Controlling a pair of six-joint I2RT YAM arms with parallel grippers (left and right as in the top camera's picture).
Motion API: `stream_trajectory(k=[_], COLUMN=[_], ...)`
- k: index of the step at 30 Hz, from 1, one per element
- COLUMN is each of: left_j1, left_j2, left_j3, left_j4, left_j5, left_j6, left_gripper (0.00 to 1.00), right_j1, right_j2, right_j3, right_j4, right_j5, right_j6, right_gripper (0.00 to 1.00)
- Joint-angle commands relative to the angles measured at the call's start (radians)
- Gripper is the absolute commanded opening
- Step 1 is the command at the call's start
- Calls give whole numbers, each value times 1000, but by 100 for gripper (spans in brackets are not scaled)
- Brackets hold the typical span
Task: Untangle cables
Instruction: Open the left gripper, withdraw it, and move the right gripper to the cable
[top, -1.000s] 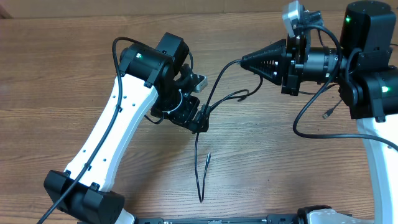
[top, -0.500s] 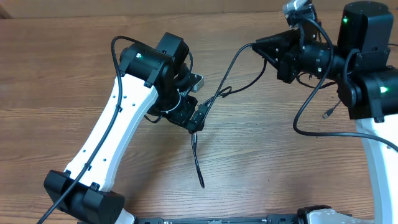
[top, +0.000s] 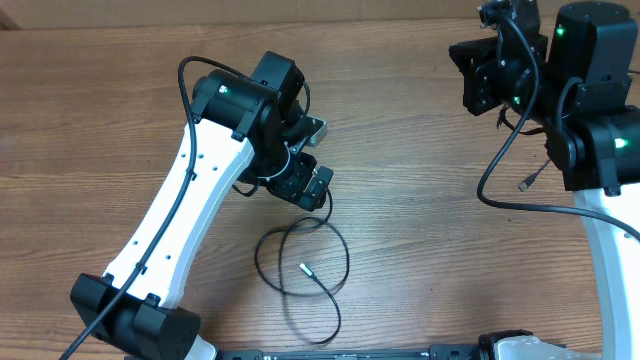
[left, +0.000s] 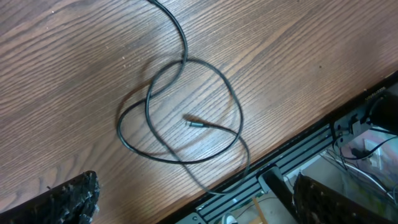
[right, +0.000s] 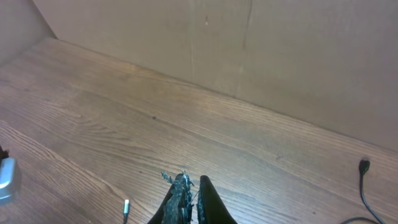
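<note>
The left arm and right arm are showing white shells between black joint housings, with green lights glowing on the right arm only and thick black cables looping alongside.

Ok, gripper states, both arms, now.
Left gripper: open, holding nothing; the cable lies looped below it.
Right gripper: shut, with no cable visible between its fingers.
</note>
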Motion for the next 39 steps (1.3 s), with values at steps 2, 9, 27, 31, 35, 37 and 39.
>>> stream_trajectory(k=[2,9,27,31,35,37,39], left_j1=[1,2,256,267,267,267,267], left_j2=[-1,0,2,2,2,2,2], left_j3=[13,13,13,13,13,13,13], left_j4=[8,34,151,193,240,248,245], left_j5=[-10,-68,-106,-110,-111,-120,-165], left_j6=[16,-10,-180,-180,-180,-180,-180], left_gripper=[100,100,100,100,100,100,100], right_j1=[-1,-1,26,90,197,242,284], right_j2=[-2,7,247,307,375,399,414], right_j3=[9,9,8,8,8,5,-11], right_j4=[-13,-89,-360,-398,-421,-426,-418], right_j5=[13,-88,-332,-332,-332,-331,-319], right_j6=[3,3,89,86,87,89,110], right_gripper=[4,4,38,54,64,64,66])
